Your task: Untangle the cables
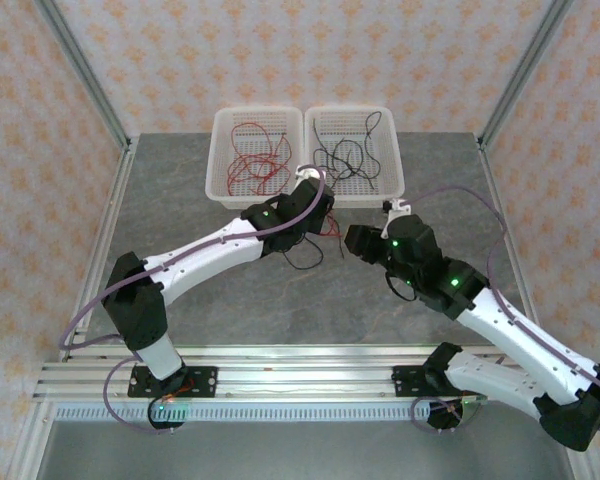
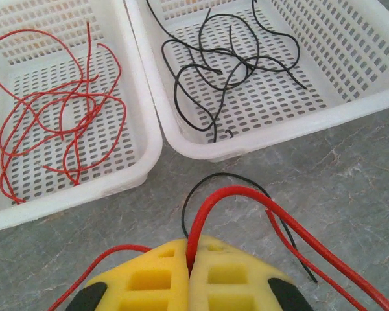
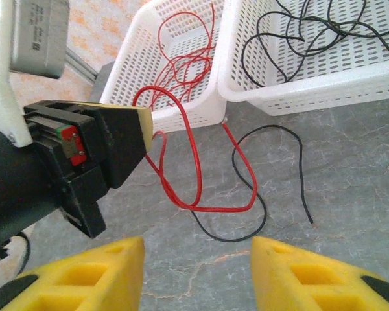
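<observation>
- Left gripper (image 2: 190, 262) is clamped shut on a red cable (image 2: 236, 190). The cable rises from the closed jaws in a loop and trails off to the right over the table (image 2: 350, 188).
- Right gripper (image 3: 196, 253) hangs over the same spot with its jaws apart and nothing between them.
- A loose black cable (image 3: 300, 170) lies on the grey table just in front of the baskets. The red loop crosses it at its near bend, so the two are not yet apart.
- Sorted strands: red cables (image 2: 63, 107) in the left basket (image 2: 84, 197), black cables (image 2: 228, 65) in the right basket (image 2: 282, 133).
- Step in hand, as I read it: parting the last red-and-black pair.
- The next move likely calls for the right gripper to move in to the raised red loop near the left gripper. It would then close on it while the left holds firm. A raised loop needs the fingertips well above the table surface.
</observation>
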You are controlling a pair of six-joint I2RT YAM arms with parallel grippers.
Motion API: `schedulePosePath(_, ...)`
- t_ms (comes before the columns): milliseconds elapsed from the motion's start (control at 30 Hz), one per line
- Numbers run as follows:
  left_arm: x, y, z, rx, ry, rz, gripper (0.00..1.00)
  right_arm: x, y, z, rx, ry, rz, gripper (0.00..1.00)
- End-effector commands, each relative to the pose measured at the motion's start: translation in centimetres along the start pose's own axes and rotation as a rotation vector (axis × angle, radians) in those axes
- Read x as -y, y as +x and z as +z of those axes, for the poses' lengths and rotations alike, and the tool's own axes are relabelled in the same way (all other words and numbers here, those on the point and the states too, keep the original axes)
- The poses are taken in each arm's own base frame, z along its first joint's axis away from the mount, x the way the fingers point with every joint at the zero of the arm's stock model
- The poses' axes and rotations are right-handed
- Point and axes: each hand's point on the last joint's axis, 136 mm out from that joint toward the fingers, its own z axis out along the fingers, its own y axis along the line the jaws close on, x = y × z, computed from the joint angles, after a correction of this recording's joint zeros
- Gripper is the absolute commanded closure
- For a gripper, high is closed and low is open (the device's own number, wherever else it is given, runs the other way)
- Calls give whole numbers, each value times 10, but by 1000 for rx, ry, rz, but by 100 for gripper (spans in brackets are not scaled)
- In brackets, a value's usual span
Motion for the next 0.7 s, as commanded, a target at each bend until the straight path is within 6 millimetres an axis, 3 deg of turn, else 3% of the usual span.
schedulePosePath(0,5,-19,-22,43,42,-21,100,-4,-6,14,14,19,-34,54)
schedulePosePath(133,15,-28,-41,69,117,-41,100,-5,-6,37,24,37,-40,54)
schedulePosePath(367,16,-34,-61,98,169,-62,100,-6,-10,58,31,64,-45,55)
schedulePosePath(667,2,-33,-75,108,142,-57,100,45,-10,63,69,345,-68,67)
